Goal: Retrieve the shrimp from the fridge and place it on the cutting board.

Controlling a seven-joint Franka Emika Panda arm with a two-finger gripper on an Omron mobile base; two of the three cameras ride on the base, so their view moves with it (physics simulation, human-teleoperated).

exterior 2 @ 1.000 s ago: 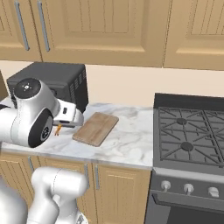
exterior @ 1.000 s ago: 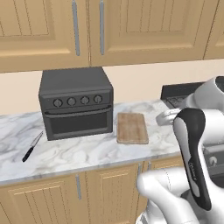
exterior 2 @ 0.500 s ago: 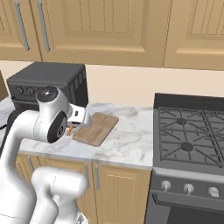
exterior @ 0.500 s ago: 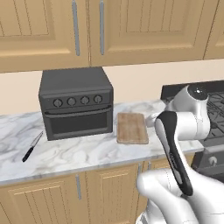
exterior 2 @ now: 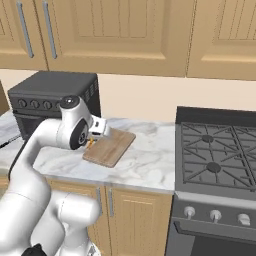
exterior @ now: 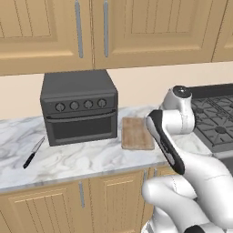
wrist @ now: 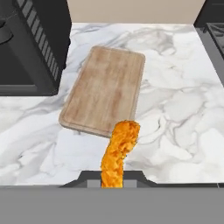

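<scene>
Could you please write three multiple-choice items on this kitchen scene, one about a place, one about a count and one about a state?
1. Where does the cutting board lie?
A. On the stove
B. On the marble counter, right of the toaster oven
C. Inside the toaster oven

2. How many knobs does the toaster oven have on its front?
A. Two
B. Six
C. Four

3. What is the state of the shrimp?
A. Held in the gripper, above the counter near the board's edge
B. Lying flat in the middle of the board
C. Lying beside the knife

Answers: 1 B, the left base view shows the board on the counter beside the oven. 2 C, four knobs stand in a row. 3 A, the hand view shows the shrimp rising from between the finger tips.
</scene>
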